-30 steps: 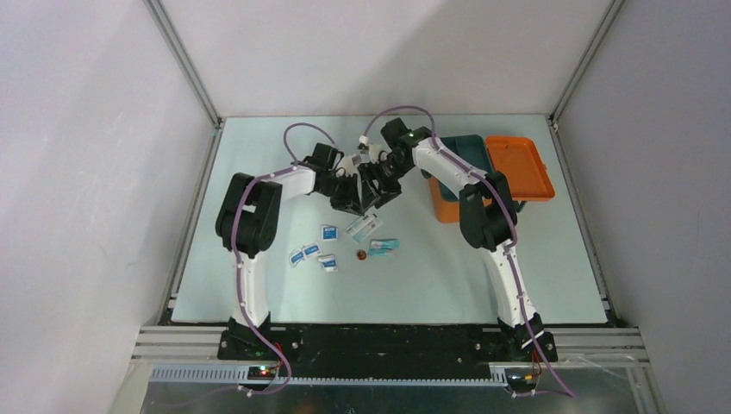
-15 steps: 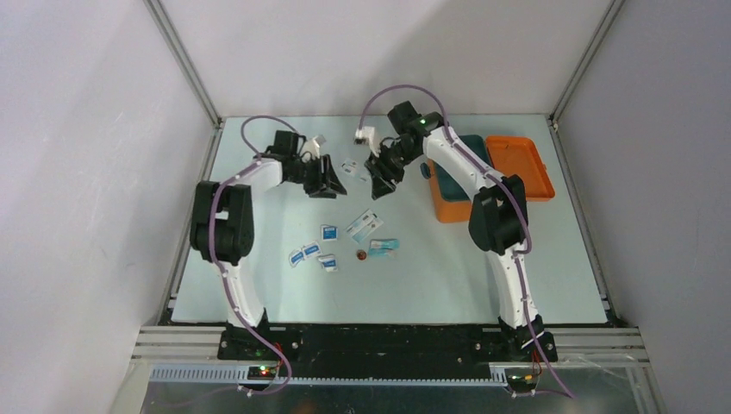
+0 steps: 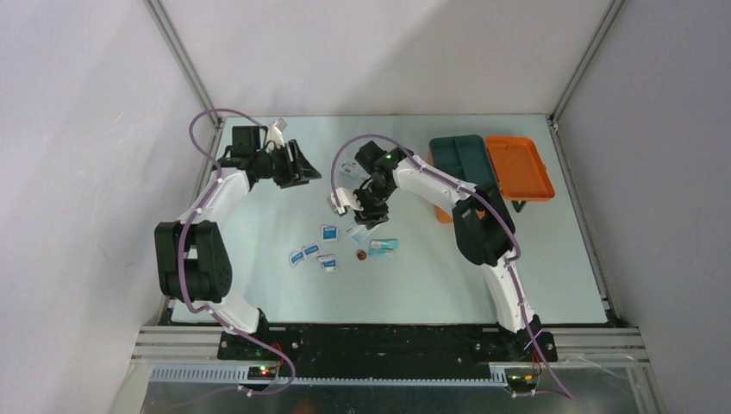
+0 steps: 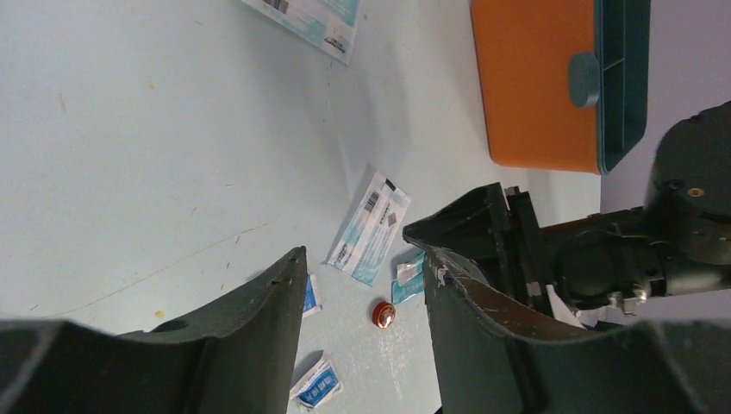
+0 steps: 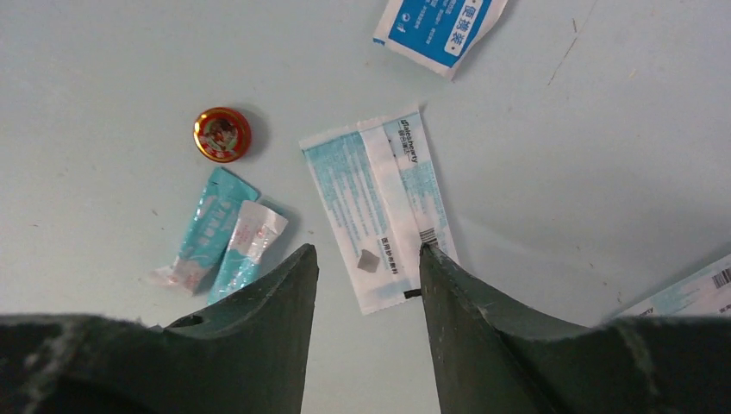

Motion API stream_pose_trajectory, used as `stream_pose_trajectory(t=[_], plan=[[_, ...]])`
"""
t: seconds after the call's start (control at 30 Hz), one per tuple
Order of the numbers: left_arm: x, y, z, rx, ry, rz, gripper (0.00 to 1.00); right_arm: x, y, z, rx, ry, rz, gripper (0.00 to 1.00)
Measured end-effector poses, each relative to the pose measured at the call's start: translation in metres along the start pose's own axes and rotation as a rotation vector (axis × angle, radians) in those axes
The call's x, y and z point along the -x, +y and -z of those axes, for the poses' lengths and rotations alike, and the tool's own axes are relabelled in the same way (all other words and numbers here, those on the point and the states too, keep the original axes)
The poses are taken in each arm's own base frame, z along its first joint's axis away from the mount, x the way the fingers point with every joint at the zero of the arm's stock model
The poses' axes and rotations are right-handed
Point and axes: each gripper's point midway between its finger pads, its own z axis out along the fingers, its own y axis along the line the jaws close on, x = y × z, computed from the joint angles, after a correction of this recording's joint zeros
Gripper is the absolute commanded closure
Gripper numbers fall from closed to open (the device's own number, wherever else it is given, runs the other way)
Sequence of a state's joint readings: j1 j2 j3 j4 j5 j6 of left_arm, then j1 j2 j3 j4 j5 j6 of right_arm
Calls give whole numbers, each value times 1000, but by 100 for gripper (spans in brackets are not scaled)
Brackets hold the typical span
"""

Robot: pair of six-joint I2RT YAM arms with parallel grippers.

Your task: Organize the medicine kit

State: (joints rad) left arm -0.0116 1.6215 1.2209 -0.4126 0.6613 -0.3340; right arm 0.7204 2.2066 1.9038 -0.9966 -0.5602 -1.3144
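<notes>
Plastic of the medicine kit point(image 3: 517, 168) looks stiff, smooth and fairly light, so I judge it best taken by a wall or by the free edge of its hinged lid, which lies swung open to the right. The kit sits at the far right of the tabletop point(image 3: 431, 285), well apart from the loose things at the centre. Those should handle differently: the packets are thin, limp and flat, likely to slide unless pinched at an edge, while the tin is hard, round and apt to skid. Counted: one medicine kit, one red tin point(image 5: 221, 134), a long flat packet point(image 5: 379, 220) right under the right tool point(image 5: 366, 252), a second long packet point(image 4: 306, 17) farther off, two slim teal sachets point(image 5: 207, 228), and what look from above like four small blue packets point(image 3: 328, 231). The right tool is open just above the long flat packet, gripping nothing; the left tool point(image 4: 362, 250), at the far left, is likewise open and empty.
</notes>
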Motion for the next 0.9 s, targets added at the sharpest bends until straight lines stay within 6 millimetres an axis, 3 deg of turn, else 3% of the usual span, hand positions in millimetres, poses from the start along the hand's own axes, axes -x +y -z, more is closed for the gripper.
stream_pose_trajectory(t=[0.33,0.47,0.77,0.83,0.9], plan=[[-1,13,17,45,-42,40,43,-32,7,-29,70,114,56,42],[0,9,23,43,-61,32,43,-39,4,-33,65,144,42,46],[2,7,24,39,-73,31,43,-47,-5,-31,-9,200,-65,91],[2,6,24,39,-73,32,43,-47,-9,-30,-42,202,-108,99],[3,6,24,39,-73,33,43,-46,-11,-29,-67,199,-149,100]])
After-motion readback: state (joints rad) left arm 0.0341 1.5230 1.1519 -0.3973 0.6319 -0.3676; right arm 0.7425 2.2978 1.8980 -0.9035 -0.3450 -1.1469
